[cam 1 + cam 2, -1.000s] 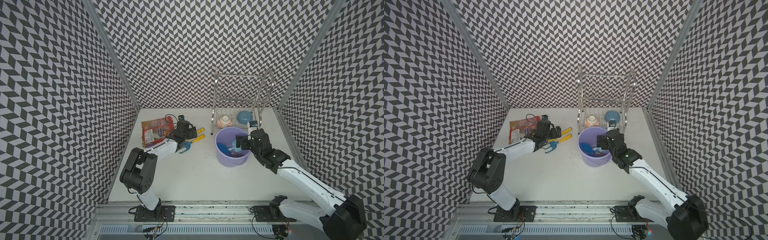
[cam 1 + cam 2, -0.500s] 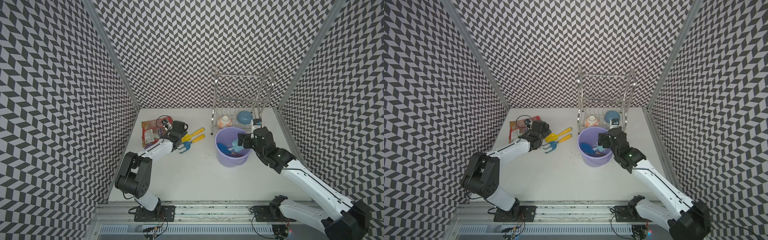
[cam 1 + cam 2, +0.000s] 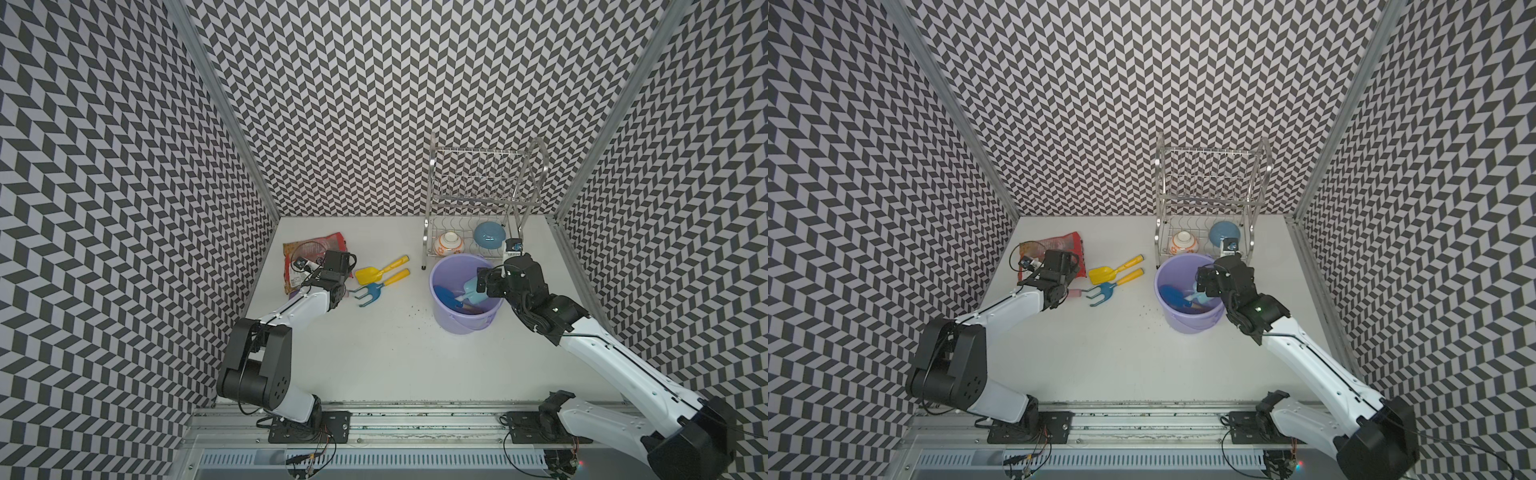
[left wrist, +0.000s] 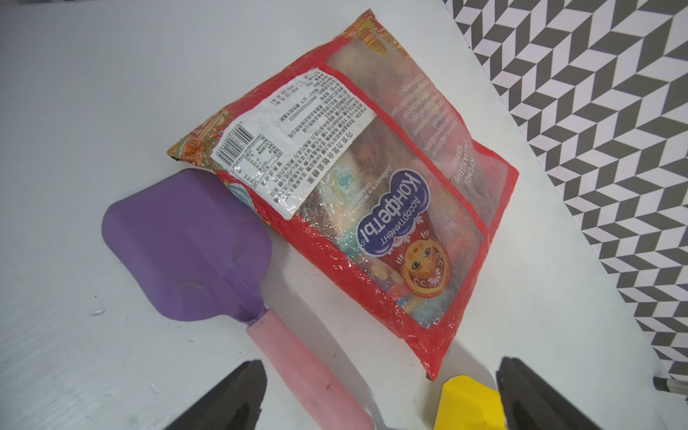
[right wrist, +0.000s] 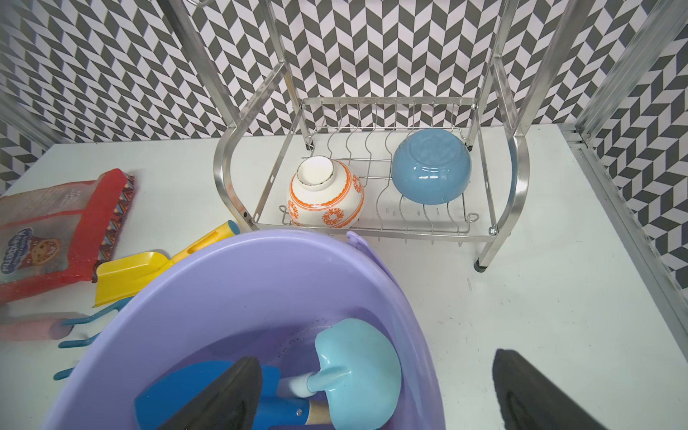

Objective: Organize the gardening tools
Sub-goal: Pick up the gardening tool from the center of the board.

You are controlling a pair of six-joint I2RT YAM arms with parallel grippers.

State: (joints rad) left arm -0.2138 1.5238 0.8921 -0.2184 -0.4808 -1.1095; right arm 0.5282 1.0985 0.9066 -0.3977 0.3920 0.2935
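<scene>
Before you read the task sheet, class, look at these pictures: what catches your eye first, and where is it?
The lavender bucket stands in front of the wire dish rack, a dark blue trowel and light blue spade already inside. Beside it on the white table lie a yellow scoop and blue fork, then a red snack bag with a purple scoop at its edge.

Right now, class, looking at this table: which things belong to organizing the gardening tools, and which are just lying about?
Belong: yellow scoop, blue fork, purple scoop, dark blue trowel and light blue spade (both in the lavender bucket).
Lying about: red snack bag, dish rack, orange-patterned bowl, blue bowl.
</scene>
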